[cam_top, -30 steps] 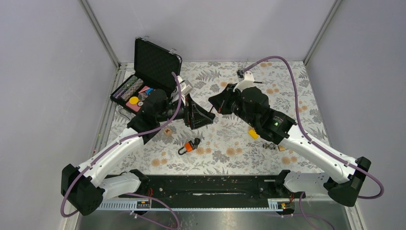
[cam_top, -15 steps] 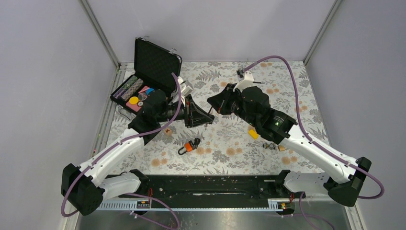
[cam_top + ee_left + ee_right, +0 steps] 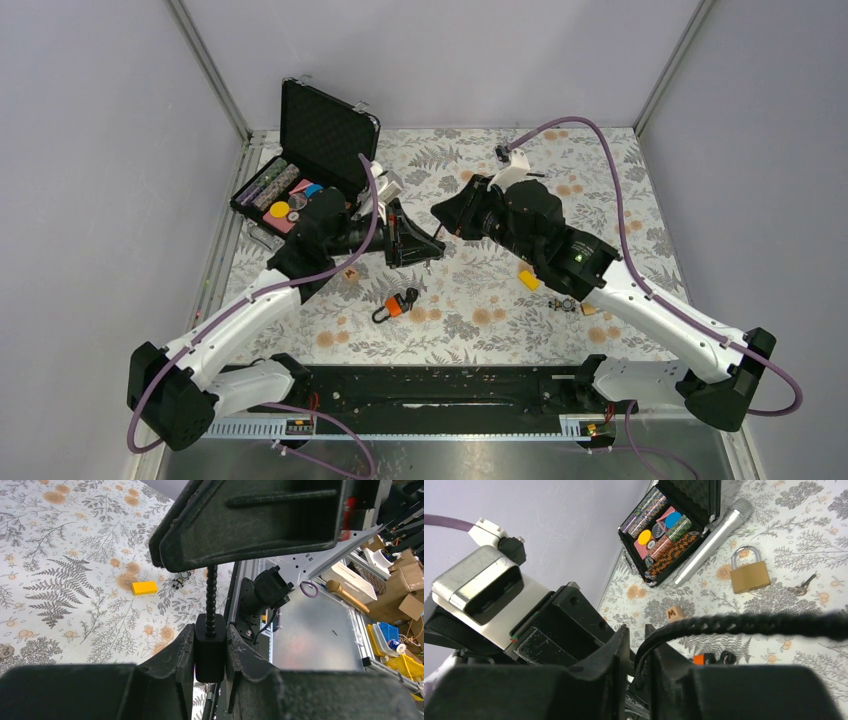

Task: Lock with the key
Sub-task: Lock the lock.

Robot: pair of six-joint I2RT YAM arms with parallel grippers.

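**Top view.** The left gripper [image 3: 434,246] and right gripper [image 3: 445,224] meet nose to nose above the table, in front of the open case [image 3: 322,122] and to its right. The left jaws stood spread a second ago and are now drawn together. What sits between the two grippers cannot be made out from here.

**Left wrist view.** The left fingers [image 3: 181,652] press on both sides of a black lock body [image 3: 210,650]. A black braided cable [image 3: 211,592] rises from its top. The grip looks square.

**Right wrist view.** The cable crosses the frame and bends down into the narrow gap between the right fingers [image 3: 614,672], which have opened slightly around it. Near the case, beyond a silver microphone [image 3: 714,540] lying alongside it, a brass padlock [image 3: 749,575] rests on the table. A loose key [image 3: 804,585] lies just beside it, and neither is touched.

**Finding.** The cable lock is now held by the left arm alone, the cable loose between the right fingers. In my judgement the fresh left grip steadies it for closing. No key is in either claw, so the locking turn remains to be done. One gripper would have to fetch a key.
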